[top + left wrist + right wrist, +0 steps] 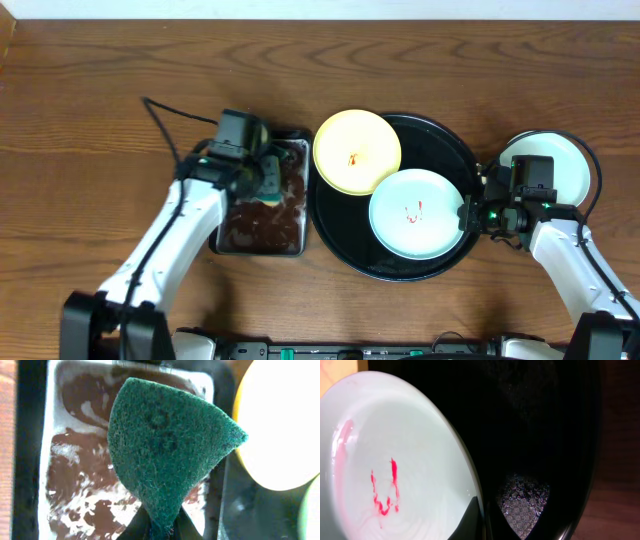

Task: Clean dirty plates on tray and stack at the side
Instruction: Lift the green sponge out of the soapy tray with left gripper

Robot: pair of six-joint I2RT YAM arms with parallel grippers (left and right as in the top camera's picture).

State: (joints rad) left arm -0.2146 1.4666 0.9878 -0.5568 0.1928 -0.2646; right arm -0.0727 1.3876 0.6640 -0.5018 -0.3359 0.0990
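The black tray point(440, 140) holds a mint-white plate point(415, 213) with a red smear. A pale yellow plate point(357, 150) with a small red smear lies over the tray's upper left rim. A second mint-white plate point(560, 165) lies on the table right of the tray. My right gripper point(468, 215) is shut on the right rim of the smeared mint plate point(395, 460), one finger above and one below point(482, 520). My left gripper point(268, 175) is shut on a green sponge point(165, 445), held above the pan point(75, 460); its fingertips point(160, 527) pinch the sponge's lower corner.
The rectangular black pan point(262, 235) of brown soapy liquid sits just left of the tray. The yellow plate point(280, 425) and tray floor point(250, 505) show at the right of the left wrist view. A black cable point(165, 120) trails over the wood table.
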